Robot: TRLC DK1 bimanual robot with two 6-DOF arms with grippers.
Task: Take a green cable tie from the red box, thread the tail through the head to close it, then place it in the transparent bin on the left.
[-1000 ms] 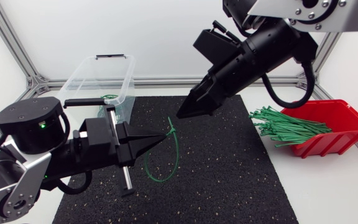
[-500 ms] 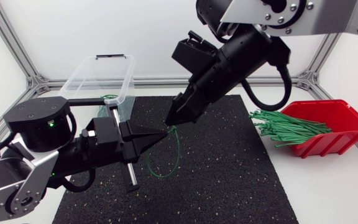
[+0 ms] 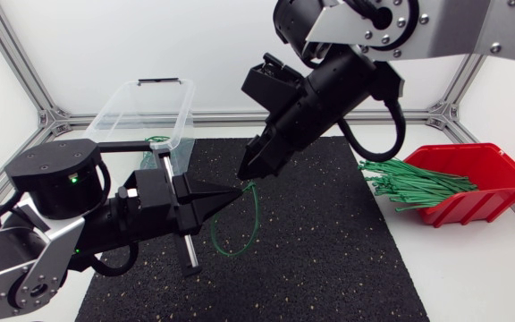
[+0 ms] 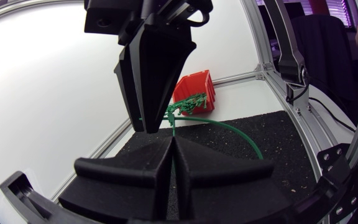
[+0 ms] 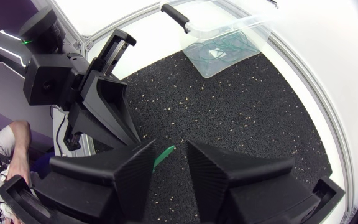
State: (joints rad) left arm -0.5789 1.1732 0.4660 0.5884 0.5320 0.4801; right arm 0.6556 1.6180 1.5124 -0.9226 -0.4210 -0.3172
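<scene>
Left pincer [image 3: 232, 191] is clamping the green cable tie [image 5: 164, 154] while the open-fingered right pincer [image 5: 169, 150] is straddling its tip: threading step, next needing pinch and pull.

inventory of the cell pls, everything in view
looped cable tie: 1, green, over mat centre, held by left gripper
cable tie bundle: many, green, sticking out of red box
red box: 1, red, table's right
transparent bin: 1, clear, rear left
ties in bin: a few, green, on the bin floor
mat: 1, black speckled, table centre
left gripper: 1, black, shut on the tie
right gripper: 1, black, open, tie's end between its fingers
</scene>
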